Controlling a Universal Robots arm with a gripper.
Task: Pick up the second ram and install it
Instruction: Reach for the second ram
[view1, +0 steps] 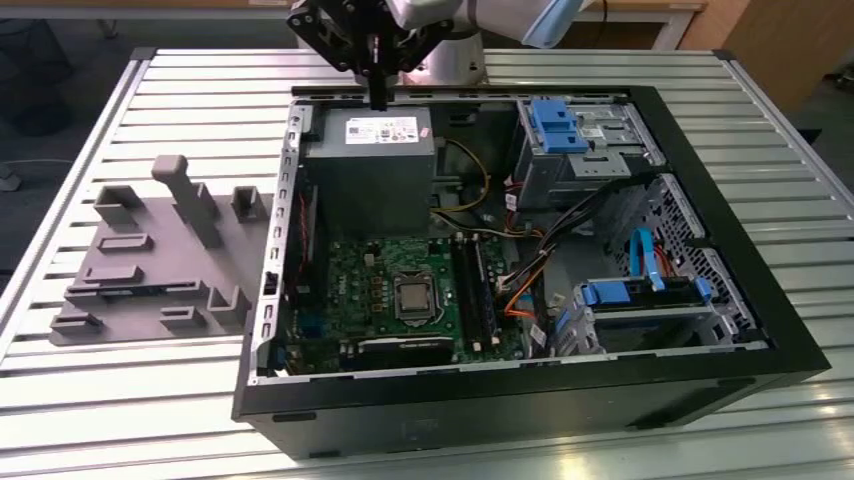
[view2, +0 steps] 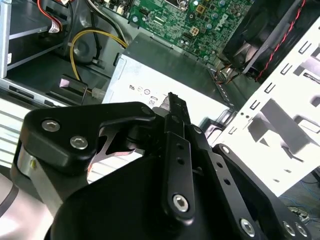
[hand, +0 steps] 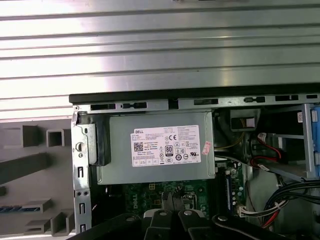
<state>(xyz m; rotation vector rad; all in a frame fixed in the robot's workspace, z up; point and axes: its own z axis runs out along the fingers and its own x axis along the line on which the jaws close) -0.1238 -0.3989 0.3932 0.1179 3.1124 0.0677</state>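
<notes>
Black jaws, pressed together and holding nothing, hang over the grey power supply (view1: 367, 175) inside the open computer case (view1: 534, 400) on the slatted metal worktop (view1: 134, 400).

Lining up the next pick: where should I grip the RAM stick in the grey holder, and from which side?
Grip the second ram mid-length across its thin faces, coming straight down from above. It appears to sit on edge in the grey holder, leaving just its long top edge free.
</notes>
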